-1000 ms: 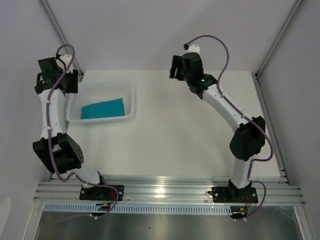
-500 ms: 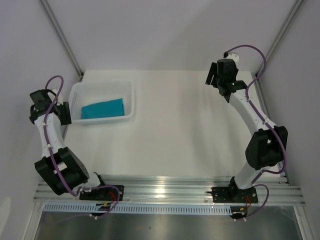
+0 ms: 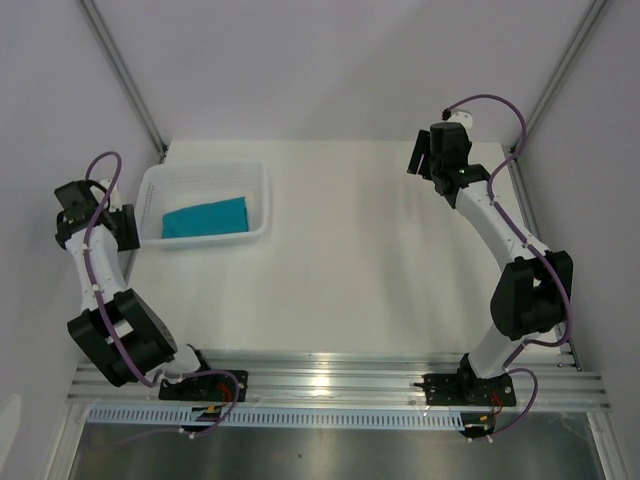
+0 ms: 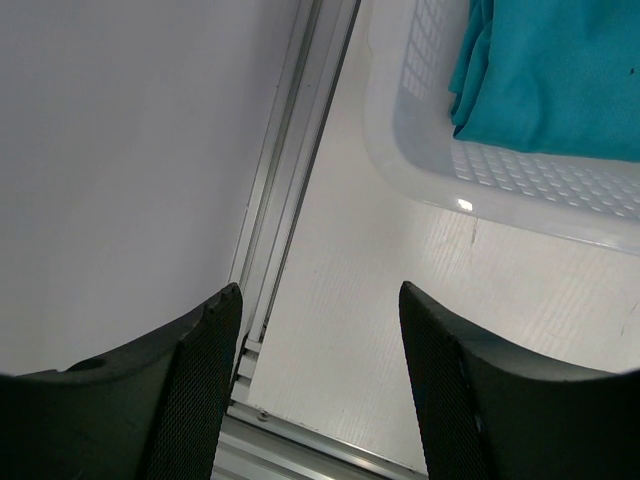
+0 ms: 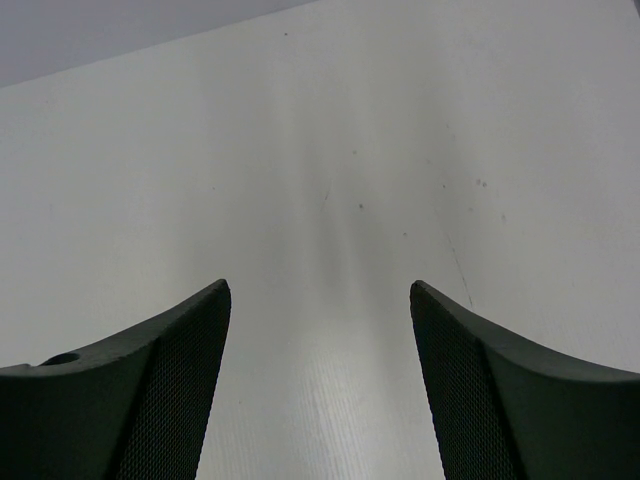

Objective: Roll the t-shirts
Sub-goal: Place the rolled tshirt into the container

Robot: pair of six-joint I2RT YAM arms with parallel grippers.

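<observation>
Teal t-shirt (image 3: 205,217) lies in the basket (image 3: 263,192); left hand (image 4: 318,312) beside it and right hand (image 5: 320,305) far off gape empty; grabbing may snag mesh.

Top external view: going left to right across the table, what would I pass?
left gripper, jaws open → white mesh basket with the teal t-shirt inside → bare table → right gripper, jaws open
</observation>
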